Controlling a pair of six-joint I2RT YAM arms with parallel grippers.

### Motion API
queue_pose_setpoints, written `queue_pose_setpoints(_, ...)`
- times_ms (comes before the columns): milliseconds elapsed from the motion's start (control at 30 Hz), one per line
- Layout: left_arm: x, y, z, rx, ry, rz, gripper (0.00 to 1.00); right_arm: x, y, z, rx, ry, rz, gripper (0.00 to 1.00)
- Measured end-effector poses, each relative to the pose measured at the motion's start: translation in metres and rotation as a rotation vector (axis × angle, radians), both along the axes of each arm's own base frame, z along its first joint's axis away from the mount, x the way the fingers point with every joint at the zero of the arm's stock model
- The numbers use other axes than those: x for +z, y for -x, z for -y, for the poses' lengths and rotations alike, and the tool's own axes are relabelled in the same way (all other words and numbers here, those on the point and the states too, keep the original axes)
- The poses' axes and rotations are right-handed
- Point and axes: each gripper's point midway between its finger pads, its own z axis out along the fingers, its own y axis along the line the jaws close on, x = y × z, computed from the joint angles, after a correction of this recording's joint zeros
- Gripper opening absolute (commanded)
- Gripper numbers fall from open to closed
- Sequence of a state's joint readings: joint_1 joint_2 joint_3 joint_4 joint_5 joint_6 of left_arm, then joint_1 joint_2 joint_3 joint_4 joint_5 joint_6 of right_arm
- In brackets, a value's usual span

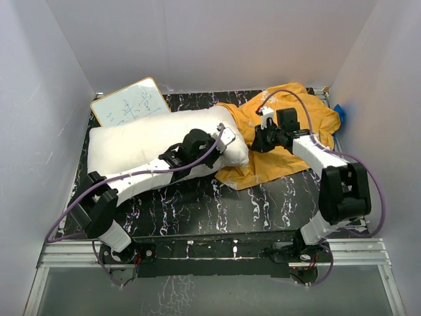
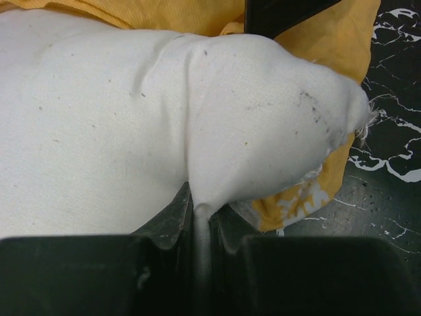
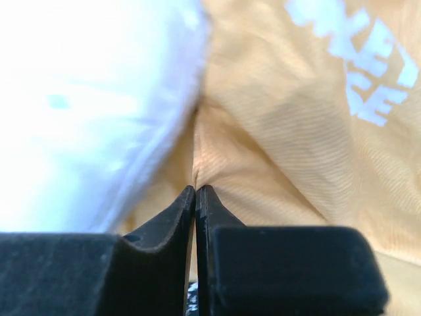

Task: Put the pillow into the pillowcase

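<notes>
The white pillow [image 1: 148, 141] lies across the left half of the table, its right end resting on the orange-yellow pillowcase [image 1: 309, 122], which is crumpled at the back right. My left gripper [image 1: 223, 139] is shut on a fold of the pillow's right end; in the left wrist view the white cloth [image 2: 250, 131] is pinched between the jaws [image 2: 200, 210]. My right gripper [image 1: 258, 141] is shut on a fold of the pillowcase next to the pillow's end; the right wrist view shows orange cloth [image 3: 296, 131] pinched at the jaw tips [image 3: 196, 189], the pillow [image 3: 92, 105] to the left.
A framed whiteboard [image 1: 128, 100] with writing leans at the back left, partly under the pillow. White walls close in on the left, back and right. The black marbled table [image 1: 217, 204] shows in front of the pillow. A blue item [image 1: 339, 113] sits at the right edge.
</notes>
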State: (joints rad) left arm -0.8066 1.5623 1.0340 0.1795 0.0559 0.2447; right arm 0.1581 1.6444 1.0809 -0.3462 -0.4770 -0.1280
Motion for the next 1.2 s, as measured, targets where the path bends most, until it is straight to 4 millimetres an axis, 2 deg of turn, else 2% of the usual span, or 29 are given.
queue_pose_setpoints(133,0.004,-0.001,0.003,0.012,0.031,-0.012,0.0,0.055,0.011,-0.016,0.089,-0.118,0.107,0.08)
queue_pose_setpoints(200,0.007,-0.003,0.005,0.026,0.058,-0.02,0.0,0.075,0.022,-0.024,0.144,-0.174,0.13,0.08)
queue_pose_setpoints(433,0.022,-0.02,0.022,0.102,0.166,-0.06,0.0,0.096,0.054,-0.04,0.289,-0.3,0.062,0.08)
queue_pose_setpoints(567,0.016,-0.029,0.029,0.14,0.182,-0.076,0.0,0.124,0.053,-0.042,0.317,-0.351,0.076,0.08)
queue_pose_setpoints(733,0.005,-0.024,0.037,0.139,0.23,-0.119,0.0,0.162,0.045,-0.046,0.318,-0.426,0.11,0.08)
queue_pose_setpoints(800,0.002,-0.023,0.044,0.127,0.24,-0.125,0.0,0.167,0.045,-0.048,0.313,-0.445,0.104,0.08)
queue_pose_setpoints(933,0.007,-0.021,0.06,0.101,0.262,-0.128,0.0,0.161,0.049,-0.049,0.301,-0.458,0.049,0.08)
queue_pose_setpoints(1100,0.041,-0.029,0.074,0.096,0.342,-0.092,0.0,0.145,0.068,-0.051,0.339,-0.418,-0.011,0.08)
queue_pose_setpoints(1200,0.06,-0.033,0.08,0.095,0.399,-0.081,0.0,0.14,0.072,-0.048,0.341,-0.387,-0.001,0.08)
